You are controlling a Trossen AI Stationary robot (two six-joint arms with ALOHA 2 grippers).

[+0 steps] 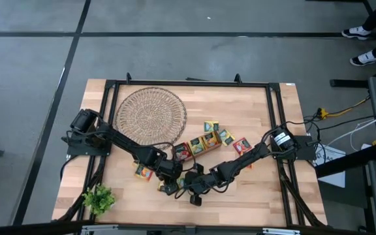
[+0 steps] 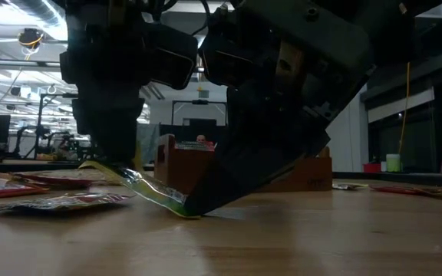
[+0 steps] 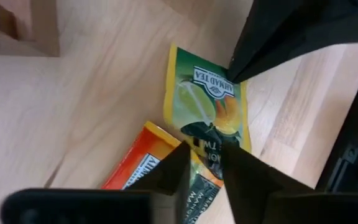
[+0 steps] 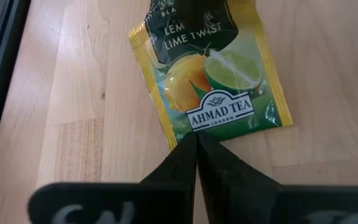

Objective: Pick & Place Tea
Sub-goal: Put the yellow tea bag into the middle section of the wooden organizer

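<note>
Low in the centre of the high view, a green-and-yellow lemon-lime tea sachet (image 4: 210, 78) lies on the counter (image 1: 260, 189) between both grippers. Right gripper (image 4: 196, 140) is clenched on its near edge. Left gripper (image 3: 205, 152) straddles the opposite end, fingers (image 3: 173, 168) slightly parted; whether it grips cannot be told. An orange sachet (image 3: 143, 158) lies partly beneath it. Further sachets (image 1: 211, 139) sit scattered centre-frame, a wicker dish (image 1: 150, 115) upper left, a small green plant (image 1: 98, 198) lower left.
</note>
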